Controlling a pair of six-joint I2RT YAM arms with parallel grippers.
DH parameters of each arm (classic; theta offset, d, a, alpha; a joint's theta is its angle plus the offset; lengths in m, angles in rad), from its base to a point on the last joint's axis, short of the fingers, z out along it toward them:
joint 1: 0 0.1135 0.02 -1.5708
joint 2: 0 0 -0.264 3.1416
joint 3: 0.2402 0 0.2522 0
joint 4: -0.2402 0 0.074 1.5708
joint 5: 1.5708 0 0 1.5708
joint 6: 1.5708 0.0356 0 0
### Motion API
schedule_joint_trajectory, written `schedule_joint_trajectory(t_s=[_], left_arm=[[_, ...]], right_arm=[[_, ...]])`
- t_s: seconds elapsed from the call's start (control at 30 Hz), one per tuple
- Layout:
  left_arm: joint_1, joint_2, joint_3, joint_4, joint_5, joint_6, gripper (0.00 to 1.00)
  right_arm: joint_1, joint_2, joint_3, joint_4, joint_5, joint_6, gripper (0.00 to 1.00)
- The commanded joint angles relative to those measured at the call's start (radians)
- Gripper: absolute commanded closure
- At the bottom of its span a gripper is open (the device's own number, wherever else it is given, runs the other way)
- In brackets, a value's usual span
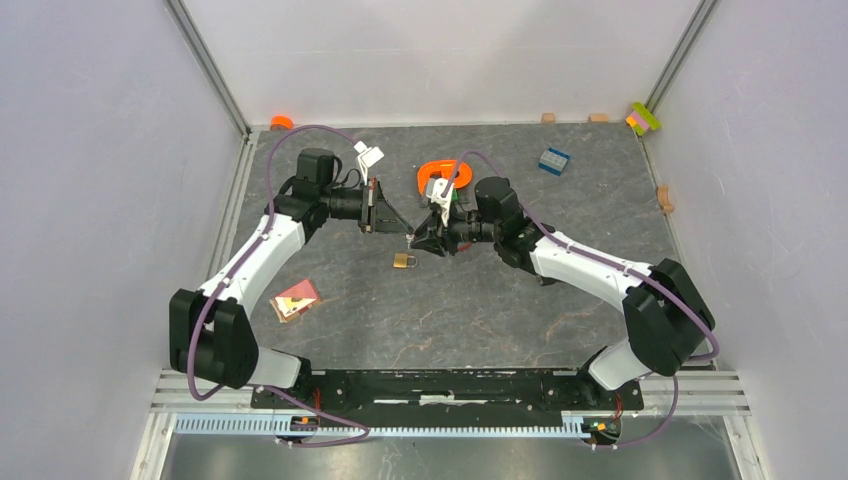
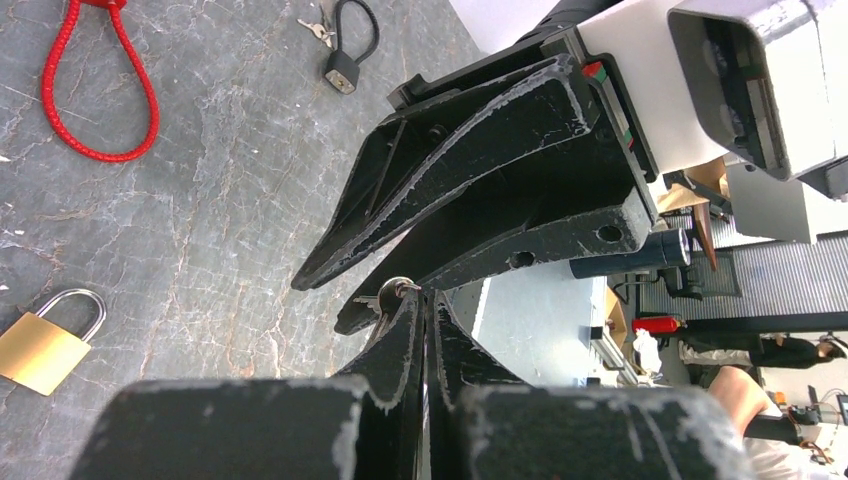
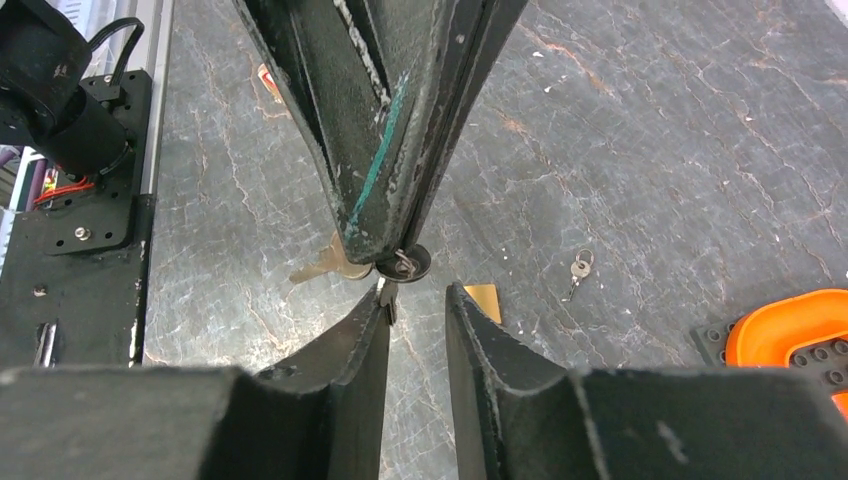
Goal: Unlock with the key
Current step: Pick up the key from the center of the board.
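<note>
Pinching a little brass key (image 3: 322, 266) tight in the left gripper (image 2: 421, 300), up off the table (image 1: 500, 310), above the brass padlock (image 1: 404, 260) lying there. Round black head, tiny ring through it. Right gripper (image 3: 415, 295) jaws narrow but gapped, tips right at that head.

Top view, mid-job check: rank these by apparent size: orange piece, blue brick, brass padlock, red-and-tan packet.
1. orange piece, largest even though it is partly covered
2. red-and-tan packet
3. blue brick
4. brass padlock, clearly smaller than the brick
</note>
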Motion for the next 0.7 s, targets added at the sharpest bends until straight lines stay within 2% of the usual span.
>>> schedule_joint_trajectory(t_s=[0.0,0.43,0.67], left_arm=[[-0.003,-0.031,-0.012,0.034,0.014,-0.032,0.98],[0.006,-0.040,-0.017,0.019,0.003,-0.002,0.98],[0.008,-0.055,0.000,-0.085,-0.046,0.117,0.98]], right_arm=[[0.006,0.011,0.054,0.019,0.014,-0.005,0.70],[0.005,-0.045,0.011,-0.024,0.034,-0.103,0.99],[0.006,-0.108,-0.038,-0.094,0.055,-0.221,1.00]])
